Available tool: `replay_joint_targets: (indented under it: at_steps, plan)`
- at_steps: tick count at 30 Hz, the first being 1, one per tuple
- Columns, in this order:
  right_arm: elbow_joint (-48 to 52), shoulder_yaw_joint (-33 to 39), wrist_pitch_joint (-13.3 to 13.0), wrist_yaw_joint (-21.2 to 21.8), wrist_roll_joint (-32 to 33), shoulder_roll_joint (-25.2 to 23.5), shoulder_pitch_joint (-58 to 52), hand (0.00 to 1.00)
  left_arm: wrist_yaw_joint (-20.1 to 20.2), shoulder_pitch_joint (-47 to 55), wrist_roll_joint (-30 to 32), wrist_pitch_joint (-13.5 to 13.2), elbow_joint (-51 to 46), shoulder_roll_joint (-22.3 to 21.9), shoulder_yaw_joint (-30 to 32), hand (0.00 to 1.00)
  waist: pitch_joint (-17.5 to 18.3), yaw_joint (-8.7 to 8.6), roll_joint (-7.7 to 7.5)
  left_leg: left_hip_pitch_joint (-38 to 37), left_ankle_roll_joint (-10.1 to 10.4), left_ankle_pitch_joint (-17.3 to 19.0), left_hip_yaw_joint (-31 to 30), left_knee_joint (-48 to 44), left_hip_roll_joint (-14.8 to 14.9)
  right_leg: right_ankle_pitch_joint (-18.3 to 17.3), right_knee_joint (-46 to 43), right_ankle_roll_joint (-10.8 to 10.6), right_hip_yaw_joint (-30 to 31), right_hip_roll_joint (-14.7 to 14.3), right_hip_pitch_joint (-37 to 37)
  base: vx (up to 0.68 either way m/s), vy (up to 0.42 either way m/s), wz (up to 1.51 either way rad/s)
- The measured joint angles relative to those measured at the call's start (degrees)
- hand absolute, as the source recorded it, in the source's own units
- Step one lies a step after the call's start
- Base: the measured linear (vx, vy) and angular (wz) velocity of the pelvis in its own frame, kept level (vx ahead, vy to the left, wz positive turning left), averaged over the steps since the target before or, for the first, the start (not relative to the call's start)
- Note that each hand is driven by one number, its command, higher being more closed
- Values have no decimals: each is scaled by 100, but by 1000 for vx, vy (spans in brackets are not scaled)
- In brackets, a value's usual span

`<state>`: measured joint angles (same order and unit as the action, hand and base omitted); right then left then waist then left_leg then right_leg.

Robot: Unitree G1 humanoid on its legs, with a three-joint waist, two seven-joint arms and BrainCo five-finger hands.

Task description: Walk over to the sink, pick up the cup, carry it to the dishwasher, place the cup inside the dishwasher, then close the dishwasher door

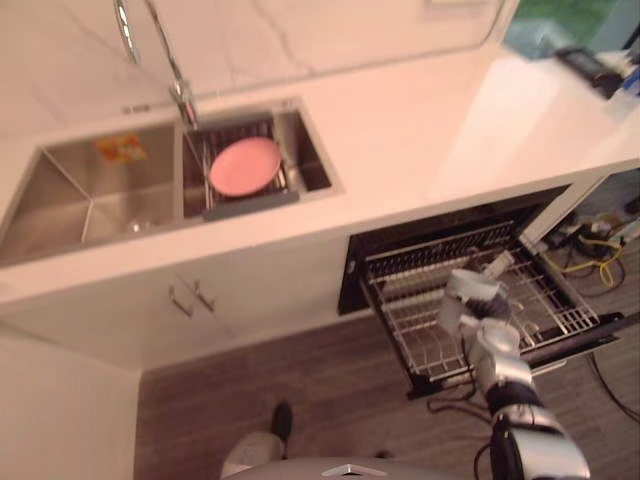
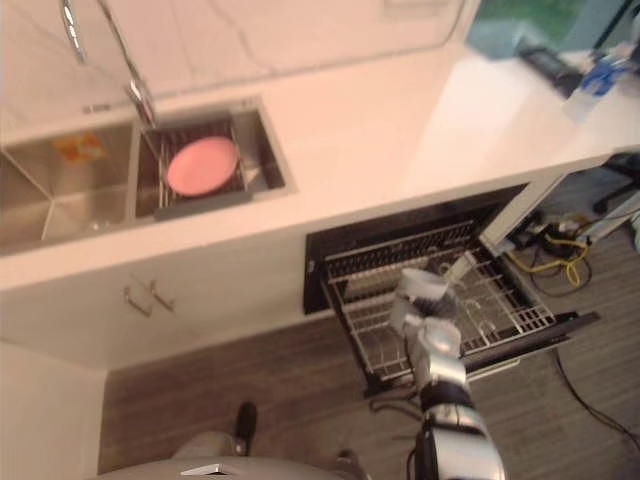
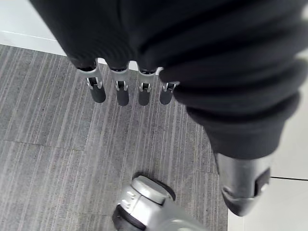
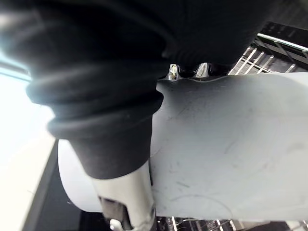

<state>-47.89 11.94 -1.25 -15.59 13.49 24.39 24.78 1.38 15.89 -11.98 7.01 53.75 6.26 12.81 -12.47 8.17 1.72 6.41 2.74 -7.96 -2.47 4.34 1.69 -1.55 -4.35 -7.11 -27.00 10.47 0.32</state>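
A pale grey-white cup is in my right hand, held just above the pulled-out wire rack of the open dishwasher. In the right wrist view the cup sits close against the palm, with the thumb across its side and the fingers curled behind it. The rack's wires show past the cup. My left hand hangs over the grey floor with its fingers straight and nothing in it.
The steel sink lies at the left of the counter, with a pink plate on a drain rack and a faucet behind. The lowered dishwasher door juts out. Yellow cables lie on the floor at right.
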Motion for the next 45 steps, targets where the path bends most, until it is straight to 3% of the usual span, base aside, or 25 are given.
replay_joint_targets:
  at_steps: [1, 2, 5, 9, 11, 15, 19, 23, 27, 30, 31, 36, 41, 45]
  plan:
    - [-45, 0, -8, -6, -44, 175, 331, 100, 41, -221, -190, -30, -143, 134, 2, 0, -287, 27, -25, 160, 5, -82, -94, 0, 16, 18, -40, 24, -65, -16, -147, -56, -32, 26]
    - [-44, -5, -15, 1, -46, 302, 616, 100, 54, -379, -325, -98, -214, 240, 12, 0, -549, 112, -148, 332, -24, -169, -108, 0, 37, 34, -81, 45, -72, -27, -337, -47, -29, 21]
    - [-60, -50, 12, 20, -49, 541, 1123, 100, 56, -554, -534, -121, -338, 273, 30, 0, -981, 298, -333, 577, -23, -235, -202, -3, 9, 58, -105, 44, -116, -4, -548, 22, -30, 15]
    - [-444, -494, 178, 123, -113, 720, 1727, 100, 51, -572, -588, -113, -368, 263, -65, 0, -1064, 448, -350, 789, -23, -235, -316, -16, -29, 49, -84, 30, -202, 16, -694, 47, -22, 14]
    - [-531, -525, 182, 303, -105, 812, 1807, 100, 18, -572, -580, -109, -354, 270, -78, 0, -1086, 440, -392, 869, -23, -235, -355, -27, -30, 53, -81, 32, -199, 8, -767, 17, -21, 1]
    - [-914, -998, 539, 555, -100, 1218, 2251, 100, 15, -746, -581, -161, -359, 286, -299, 0, -1155, 458, -311, 1088, -28, -279, -391, -42, 0, 111, -52, 73, -187, -46, -981, -51, -6, -3]
    - [-1184, -1283, 905, 779, -99, 1237, 2596, 100, 1, -951, -593, -208, -375, 299, -464, 0, -1317, 572, -206, 1262, -19, -345, -431, -23, 31, 152, -44, 96, -198, -83, -1148, -28, -12, 3]
    - [-1432, -1400, 1228, 1007, -275, 1239, 2698, 100, -65, -950, -597, -191, -383, 355, -541, 0, -1351, 665, -192, 1380, -23, -377, -475, -28, 9, 163, -50, 83, -234, -66, -1236, 39, -11, 8]
    - [-1587, -1403, 1396, 1211, -412, 1270, 2749, 100, -96, -951, -598, -207, -387, 400, -632, 0, -1363, 652, -171, 1381, -22, -374, -502, -53, -16, 130, -87, 76, -231, -42, -1234, 23, -1, 3]
    - [-1631, -1433, 1410, 1400, -495, 1406, 2726, 100, -98, -952, -598, -249, -382, 401, -727, 0, -1490, 637, -54, 1381, -13, -350, -539, -123, -24, 12, -327, 77, -239, 18, -1277, -42, 4, 4]
    - [-1631, -1542, 1421, 1422, -496, 1460, 2712, 0, -98, -952, -598, -265, -365, 401, -756, 0, -1508, 640, -23, 1405, -14, -352, -544, -125, -21, -54, -460, 98, -218, 40, -1364, -57, -5, -2]
    - [-1671, -1623, 1444, 1421, -484, 1454, 2696, 0, -104, -951, -617, -286, -353, 405, -949, 0, -1560, 632, 74, 1457, 2, -397, -552, -120, 2, -147, -730, 126, -205, 87, -1528, -42, -30, -1]
    - [-1665, -1577, 1527, 1347, -316, 1450, 2694, 0, -119, -951, -695, -364, -356, 392, -1024, 0, -1558, 615, 78, 1444, 7, -406, -531, -121, -10, -251, -938, 129, -189, 159, -1600, 0, -46, 1]
    - [-1589, -1249, 1434, 960, 1, 1419, 2498, 0, -160, -951, -680, -412, -370, 382, -1042, 0, -1557, 579, 79, 1191, 29, -390, -505, -109, -62, -463, -1227, 112, -186, 306, -1466, 11, -52, 4]
